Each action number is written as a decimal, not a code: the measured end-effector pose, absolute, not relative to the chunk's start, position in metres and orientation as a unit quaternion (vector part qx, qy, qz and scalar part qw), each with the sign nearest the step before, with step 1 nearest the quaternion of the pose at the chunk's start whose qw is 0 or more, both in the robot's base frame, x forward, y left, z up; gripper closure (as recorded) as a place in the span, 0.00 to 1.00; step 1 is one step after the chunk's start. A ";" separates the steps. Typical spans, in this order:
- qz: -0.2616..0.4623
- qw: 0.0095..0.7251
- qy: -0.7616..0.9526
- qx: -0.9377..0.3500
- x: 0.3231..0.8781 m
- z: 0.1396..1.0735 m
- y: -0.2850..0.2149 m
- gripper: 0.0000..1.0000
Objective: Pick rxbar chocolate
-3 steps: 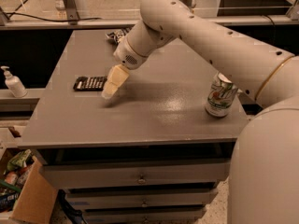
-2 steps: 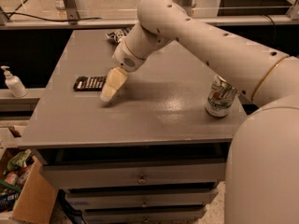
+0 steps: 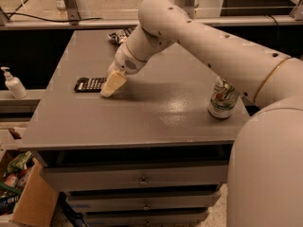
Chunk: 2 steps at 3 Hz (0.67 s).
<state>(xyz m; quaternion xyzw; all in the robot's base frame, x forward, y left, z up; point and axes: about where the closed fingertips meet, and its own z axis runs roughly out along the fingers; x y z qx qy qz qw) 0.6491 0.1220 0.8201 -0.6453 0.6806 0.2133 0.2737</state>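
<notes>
Camera view: jaws overlapping rxbar chocolate (image 3: 89, 84)

Single arm (image 3: 227, 56) enters from lower right, sweeps up and leftward across view. Bulky shoulder housing (image 3: 270, 174) fills lower right corner. Elbow (image 3: 158, 15) bent at highest point, upper centre. Forearm slants down-left to wrist (image 3: 127, 63). Cream gripper (image 3: 111, 85) at arm's end, left of centre, held low, tip angled down-left.
</notes>
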 end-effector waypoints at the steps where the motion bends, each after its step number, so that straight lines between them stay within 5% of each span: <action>1: 0.214 0.273 0.683 -0.643 0.649 0.819 0.122 0.59; 2: 0.214 0.274 0.686 -0.640 0.650 0.820 0.120 0.82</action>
